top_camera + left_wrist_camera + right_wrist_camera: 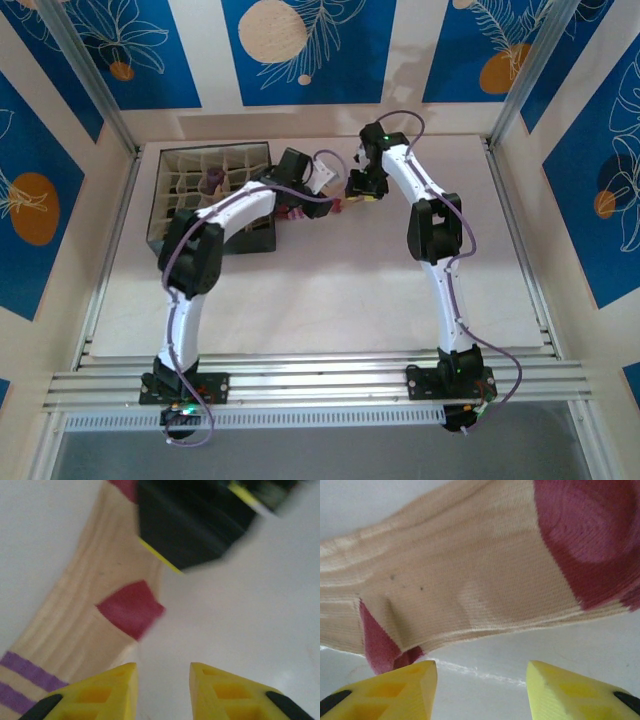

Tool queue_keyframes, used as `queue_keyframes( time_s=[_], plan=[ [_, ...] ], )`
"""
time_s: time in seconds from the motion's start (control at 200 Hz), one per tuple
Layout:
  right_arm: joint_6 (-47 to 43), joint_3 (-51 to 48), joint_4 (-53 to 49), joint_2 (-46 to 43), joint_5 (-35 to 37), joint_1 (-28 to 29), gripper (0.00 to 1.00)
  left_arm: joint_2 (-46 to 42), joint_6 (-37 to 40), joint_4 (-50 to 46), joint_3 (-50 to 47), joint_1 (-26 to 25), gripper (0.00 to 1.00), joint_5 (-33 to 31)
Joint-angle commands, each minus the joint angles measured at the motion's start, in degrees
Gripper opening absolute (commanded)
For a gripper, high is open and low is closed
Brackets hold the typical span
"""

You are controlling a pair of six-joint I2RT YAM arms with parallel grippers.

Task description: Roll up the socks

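A tan sock (470,560) with a dark-red toe (590,535) and heel (130,607) lies flat on the white table, its purple-striped cuff (25,672) at the left wrist view's lower left. In the top view the sock (338,207) shows between both grippers at the back middle. My left gripper (162,667) hovers just off the heel edge, its yellow fingers (112,690) apart over bare table. My right gripper (482,665) is open beside the sock's long edge, nothing between its fingers (405,690). The right gripper's black body (190,525) hangs over the toe end.
A dark box with a tan cell grid (215,185) stands at the back left, close to my left arm's elbow; a purple and tan roll (213,180) sits in one cell. The white table (330,290) stretches toward the near rail.
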Motion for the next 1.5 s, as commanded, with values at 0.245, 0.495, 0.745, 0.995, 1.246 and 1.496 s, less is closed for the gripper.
queue_keyframes(
  time_s=[0.245, 0.495, 0.745, 0.995, 1.246, 1.496],
  plan=[
    [1.6, -19.3, 9.5, -18.6, -4.0, 0.8, 0.51, 19.6, -6.0, -14.7, 24.3, 1.8, 0.19, -10.1],
    [4.6, -36.6, 17.2, -33.2, -5.1, 0.9, 0.51, 20.5, -9.5, -19.2, 23.3, 0.7, 0.13, -6.3],
    [6.6, -52.0, 21.0, -44.6, -5.2, 1.5, 0.51, 12.9, -22.6, -14.3, 9.0, -1.7, 0.12, -4.0],
    [9.2, -66.6, 23.6, -54.8, -2.4, 5.9, 0.51, 3.2, -37.2, 1.5, -6.4, -9.6, 0.1, -0.1],
    [15.1, -73.2, 25.3, -57.1, 4.5, 18.0, 0.51, -7.1, -38.9, 8.4, -13.7, -11.8, 0.18, 0.7],
    [13.4, -63.8, 24.8, -44.1, 13.9, 30.3, 0.5, -18.6, -34.0, 5.9, -26.0, -4.2, 0.23, 0.1]
  ],
)
